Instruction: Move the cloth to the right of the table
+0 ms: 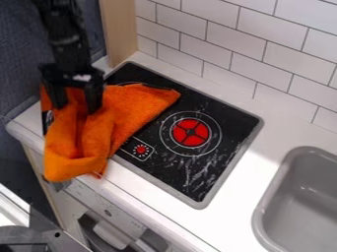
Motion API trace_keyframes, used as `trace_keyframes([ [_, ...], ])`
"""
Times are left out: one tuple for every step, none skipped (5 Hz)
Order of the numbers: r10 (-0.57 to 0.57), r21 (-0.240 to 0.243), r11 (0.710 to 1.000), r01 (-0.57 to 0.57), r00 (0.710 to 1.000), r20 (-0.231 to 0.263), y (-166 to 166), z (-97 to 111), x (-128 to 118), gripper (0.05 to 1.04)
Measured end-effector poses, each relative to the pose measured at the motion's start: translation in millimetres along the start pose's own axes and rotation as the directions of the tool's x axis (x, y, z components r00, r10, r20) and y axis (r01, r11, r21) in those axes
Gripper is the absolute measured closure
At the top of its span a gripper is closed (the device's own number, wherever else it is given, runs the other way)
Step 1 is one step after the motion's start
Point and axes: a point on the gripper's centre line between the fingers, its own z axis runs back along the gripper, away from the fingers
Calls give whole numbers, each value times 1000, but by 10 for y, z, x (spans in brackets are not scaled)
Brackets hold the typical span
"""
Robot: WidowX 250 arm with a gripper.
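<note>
The black gripper (77, 101) hangs at the upper left, right over the orange cloth (125, 110). Its two fingers stand wide apart and point down, with orange fabric visible between and below them. Whether the fingertips touch the cloth I cannot tell. Bunched and folded, the cloth covers the left part of the black stove top (223, 125), and its lower end hangs over the counter's front edge.
Right of the cloth on the stove is a red burner disc (191, 132). A grey sink (266, 209) is set into the white counter (240, 197) at the lower right. A tiled wall (256, 49) runs along the back, with a wooden panel (119, 32) at the upper left.
</note>
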Motion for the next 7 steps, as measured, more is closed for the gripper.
trace_keyframes([
  [-30,-11,999,30,998,48,-120,242,92,85],
  [-63,3,998,63,996,68,-246,418,126,85],
  [-99,23,995,98,993,66,-444,593,140,85],
  [-144,21,989,144,989,24,-697,635,75,85],
  [-218,6,976,217,975,37,-1096,703,-4,85],
  [-269,-56,962,268,963,6,-1471,705,-113,85],
  [-322,-68,945,321,947,-7,-1820,676,-239,85],
])
